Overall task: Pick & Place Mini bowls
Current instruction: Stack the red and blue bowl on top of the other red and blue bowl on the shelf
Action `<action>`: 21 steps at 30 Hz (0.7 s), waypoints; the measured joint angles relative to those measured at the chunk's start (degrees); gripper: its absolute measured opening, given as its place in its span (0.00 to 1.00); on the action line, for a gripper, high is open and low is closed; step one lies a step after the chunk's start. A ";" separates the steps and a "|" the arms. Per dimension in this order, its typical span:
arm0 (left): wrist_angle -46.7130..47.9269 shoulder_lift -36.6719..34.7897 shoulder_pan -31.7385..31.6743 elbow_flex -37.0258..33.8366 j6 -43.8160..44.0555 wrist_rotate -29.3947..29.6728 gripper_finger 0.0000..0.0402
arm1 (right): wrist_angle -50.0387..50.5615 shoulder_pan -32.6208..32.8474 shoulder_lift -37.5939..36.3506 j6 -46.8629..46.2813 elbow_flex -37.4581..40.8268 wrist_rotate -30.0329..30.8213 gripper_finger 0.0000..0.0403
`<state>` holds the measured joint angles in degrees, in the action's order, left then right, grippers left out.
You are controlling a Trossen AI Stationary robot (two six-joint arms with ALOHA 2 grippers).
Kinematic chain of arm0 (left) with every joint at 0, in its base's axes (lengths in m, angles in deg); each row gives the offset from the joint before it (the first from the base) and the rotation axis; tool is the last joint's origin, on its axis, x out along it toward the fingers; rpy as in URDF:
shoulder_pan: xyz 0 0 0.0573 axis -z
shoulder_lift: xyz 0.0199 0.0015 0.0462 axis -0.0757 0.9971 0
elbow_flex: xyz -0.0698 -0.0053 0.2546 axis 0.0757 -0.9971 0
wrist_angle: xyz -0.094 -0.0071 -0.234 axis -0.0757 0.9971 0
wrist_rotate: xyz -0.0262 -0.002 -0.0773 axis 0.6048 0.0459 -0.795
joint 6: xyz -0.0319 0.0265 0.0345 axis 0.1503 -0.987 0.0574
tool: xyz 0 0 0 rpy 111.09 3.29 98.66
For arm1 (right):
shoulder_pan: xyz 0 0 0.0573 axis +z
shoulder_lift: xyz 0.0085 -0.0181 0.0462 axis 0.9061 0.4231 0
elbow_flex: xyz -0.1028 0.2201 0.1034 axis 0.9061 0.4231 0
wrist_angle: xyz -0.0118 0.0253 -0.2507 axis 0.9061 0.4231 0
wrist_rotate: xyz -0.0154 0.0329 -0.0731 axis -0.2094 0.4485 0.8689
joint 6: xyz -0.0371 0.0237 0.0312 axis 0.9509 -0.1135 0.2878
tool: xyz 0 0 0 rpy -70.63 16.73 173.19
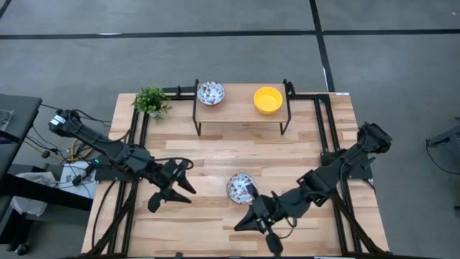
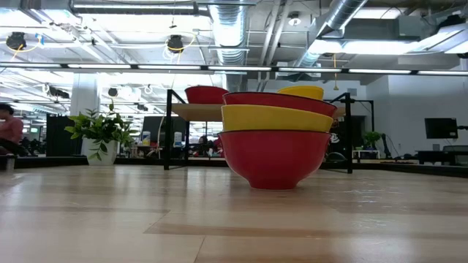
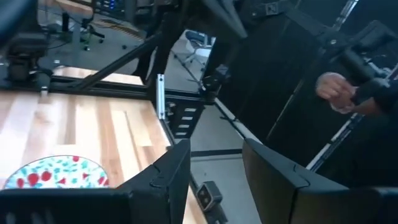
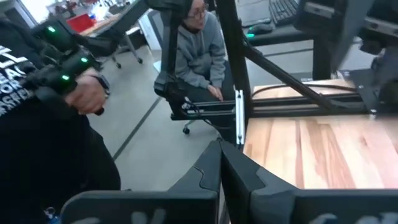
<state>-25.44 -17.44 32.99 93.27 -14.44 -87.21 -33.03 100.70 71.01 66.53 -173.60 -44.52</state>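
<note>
Left tool (image 1: 172, 188) hovers high over the near-left of the counter (image 1: 215, 151), fingers (image 3: 163, 180) spread apart, holding nothing. Right tool (image 1: 260, 216) sits near the front edge at centre, fingers pressed together in the right wrist view, also empty.

Stack of bowls (image 1: 241, 188) lies on the counter between the two tools, just beside the right tool: floral speckled inside from above; from the low view (image 2: 276, 139) it reads as red, yellow, red outsides nested, upright. Its speckled rim (image 3: 55, 173) shows ahead of the left tool.

Raised rack (image 1: 241, 108) at the far side of the counter carries a speckled bowl (image 1: 210, 92) to the left and a yellow bowl (image 1: 268, 99) to the right, well apart. Small potted plant (image 1: 151, 101) stands at the far-left corner, beside the rack. Nothing lies between the tools and the stack.

Beyond the counter: a seated person in a grey hoodie (image 4: 198, 46), a person's hand (image 3: 336, 92), and another hand (image 4: 88, 93) holding a dark device with green lights. White lettering on a dark sleeve at that view's edge, probably too cropped to read.
</note>
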 joint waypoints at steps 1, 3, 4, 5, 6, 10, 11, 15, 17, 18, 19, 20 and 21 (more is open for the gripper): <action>-0.29 0.00 0.42 0.00 0.11 0.00 0.36 | 0.02 -0.14 0.23 0.01 0.03 -0.16 0.00; -1.08 0.00 1.52 0.00 0.20 0.03 0.36 | -0.33 -0.43 0.92 -0.35 0.03 -0.97 0.00; -1.35 0.00 1.96 0.00 0.20 0.02 0.36 | 0.00 -0.59 1.09 -0.38 0.19 -1.07 0.00; -1.46 0.00 2.38 0.00 0.20 -0.06 0.36 | -0.07 -0.64 1.09 -0.40 0.70 -1.23 0.00; -1.47 0.00 2.87 0.00 0.20 -0.15 0.36 | -0.96 -0.64 1.06 -0.45 1.49 -1.24 0.00; -1.99 -0.01 4.82 0.00 0.20 0.00 0.36 | -7.60 -1.12 -1.85 -0.79 8.73 -2.30 0.00; -2.02 -0.02 5.20 0.00 0.20 -0.06 0.36 | -9.37 -1.34 -3.22 -1.15 11.25 -2.48 0.00; -2.33 -0.02 6.38 0.00 0.19 3.06 0.36 | -14.93 -2.63 -9.52 -3.79 21.66 -2.49 0.00; -2.40 -0.02 6.60 0.00 0.18 5.29 0.36 | -16.04 -3.53 -12.97 -4.69 26.50 -2.51 0.00; -2.37 -0.02 6.62 0.00 0.18 6.39 0.36 | -16.12 -4.11 -15.09 -5.00 29.07 -2.47 0.00; -2.41 -0.02 6.62 0.00 0.18 7.73 0.36 | -16.19 -4.58 -17.01 -5.32 31.23 -2.48 0.00; -2.41 -0.02 6.60 0.00 0.18 9.37 0.36 | -16.20 -5.03 -18.93 -5.78 33.28 -2.44 0.00; -2.39 -0.02 6.56 0.00 0.11 11.13 0.36 | -15.83 -5.54 -20.98 -6.08 35.51 -2.47 0.00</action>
<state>-27.83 -17.46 39.55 93.27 -14.33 -76.08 -48.86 95.16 50.03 60.45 -138.09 -46.99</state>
